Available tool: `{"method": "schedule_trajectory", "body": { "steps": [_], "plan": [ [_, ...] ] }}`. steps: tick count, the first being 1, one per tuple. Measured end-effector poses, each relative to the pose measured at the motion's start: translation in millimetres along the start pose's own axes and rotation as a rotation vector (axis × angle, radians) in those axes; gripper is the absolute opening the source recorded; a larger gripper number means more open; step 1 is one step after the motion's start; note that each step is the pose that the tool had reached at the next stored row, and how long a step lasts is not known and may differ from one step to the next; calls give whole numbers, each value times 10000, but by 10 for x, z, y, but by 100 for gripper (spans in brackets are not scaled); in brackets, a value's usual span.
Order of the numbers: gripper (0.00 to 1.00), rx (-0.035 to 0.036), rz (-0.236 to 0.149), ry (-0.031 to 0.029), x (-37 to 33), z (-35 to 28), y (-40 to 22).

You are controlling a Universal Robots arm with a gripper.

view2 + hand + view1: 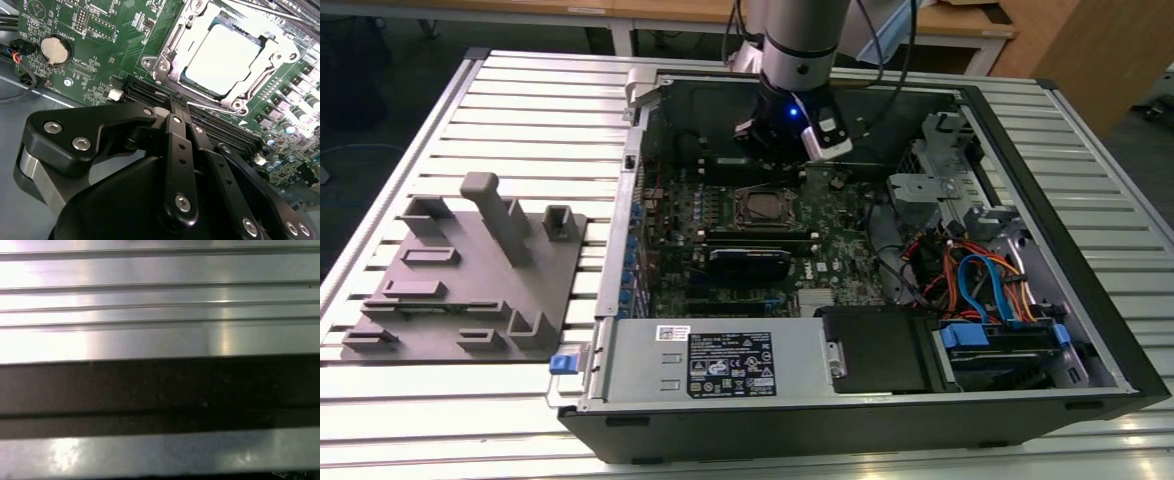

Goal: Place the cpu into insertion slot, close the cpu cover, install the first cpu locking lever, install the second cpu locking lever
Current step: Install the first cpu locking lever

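Cpu [227, 57] sits flat in the insertion slot [274, 56], its dull silvery top showing through the square window of the cpu cover [187, 37], which lies down over it. In the second wrist view the gripper [176, 102] has its black fingers [172, 107] pressed together with nothing between them, tips just short of the socket's near edge, beside the long black memory slots [150, 92]. In the exterior view the arm hangs inside the open computer case [1067, 150] on the bench [534, 90], just beyond the socket
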State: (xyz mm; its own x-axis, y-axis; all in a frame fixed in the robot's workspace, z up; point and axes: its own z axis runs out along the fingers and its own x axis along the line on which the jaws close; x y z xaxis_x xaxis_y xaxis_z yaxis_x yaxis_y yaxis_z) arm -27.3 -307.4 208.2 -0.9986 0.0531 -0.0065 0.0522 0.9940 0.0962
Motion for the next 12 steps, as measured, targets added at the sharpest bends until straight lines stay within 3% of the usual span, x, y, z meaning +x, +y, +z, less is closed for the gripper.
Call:
{"method": "schedule_trajectory", "body": {
  "steps": [12],
  "plan": [
    [10,1,26,-2,-14,53,-5]
  ]
}}
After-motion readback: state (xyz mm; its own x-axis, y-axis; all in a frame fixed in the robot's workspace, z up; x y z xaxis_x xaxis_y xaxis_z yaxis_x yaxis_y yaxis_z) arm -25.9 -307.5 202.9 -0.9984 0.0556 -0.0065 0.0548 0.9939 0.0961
